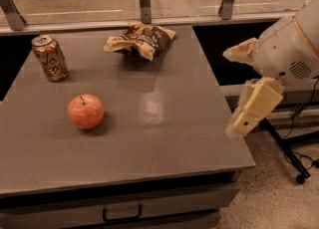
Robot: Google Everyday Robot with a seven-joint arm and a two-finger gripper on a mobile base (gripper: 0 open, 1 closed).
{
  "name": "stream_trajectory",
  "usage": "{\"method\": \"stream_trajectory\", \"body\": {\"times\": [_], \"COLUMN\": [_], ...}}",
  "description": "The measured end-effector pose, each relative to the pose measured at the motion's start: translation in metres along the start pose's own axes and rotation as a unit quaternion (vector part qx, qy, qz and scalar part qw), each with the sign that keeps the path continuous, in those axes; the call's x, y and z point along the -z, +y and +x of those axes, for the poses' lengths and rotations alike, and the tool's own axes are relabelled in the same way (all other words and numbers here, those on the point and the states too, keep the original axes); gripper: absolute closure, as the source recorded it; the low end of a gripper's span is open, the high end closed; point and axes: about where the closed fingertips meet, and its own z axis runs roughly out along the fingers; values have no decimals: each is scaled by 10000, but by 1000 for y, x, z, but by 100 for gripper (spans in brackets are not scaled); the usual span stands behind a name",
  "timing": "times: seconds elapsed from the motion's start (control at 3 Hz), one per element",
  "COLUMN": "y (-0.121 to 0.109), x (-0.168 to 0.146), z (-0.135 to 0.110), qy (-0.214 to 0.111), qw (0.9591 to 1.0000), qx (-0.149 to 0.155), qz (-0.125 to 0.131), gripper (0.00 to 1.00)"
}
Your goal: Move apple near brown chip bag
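Note:
The apple is round and red-orange with a short dark stem. It sits on the grey table at the left of centre. The brown chip bag lies wrinkled at the table's far edge, well behind and to the right of the apple. My gripper, cream-coloured on a white arm, hangs off the table's right edge, far to the right of the apple and touching nothing.
An orange-brown soda can stands upright at the far left, behind the apple. A rail with metal posts runs along the table's far edge. A drawer handle shows below the front edge. A stand's legs are on the floor at right.

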Motion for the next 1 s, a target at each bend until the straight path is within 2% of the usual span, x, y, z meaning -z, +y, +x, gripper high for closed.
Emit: {"method": "stream_trajectory", "body": {"times": [0.33,0.67,1.0], "y": [13,17,17], "x": [-35,-72,-71], "z": [-22,-39,-39], "qy": [-717,-1453,-1433], "qw": [9973,9884,9888], "qx": [-164,-419,-408], "qz": [-29,125,116], "gripper": [0,0,0]}}
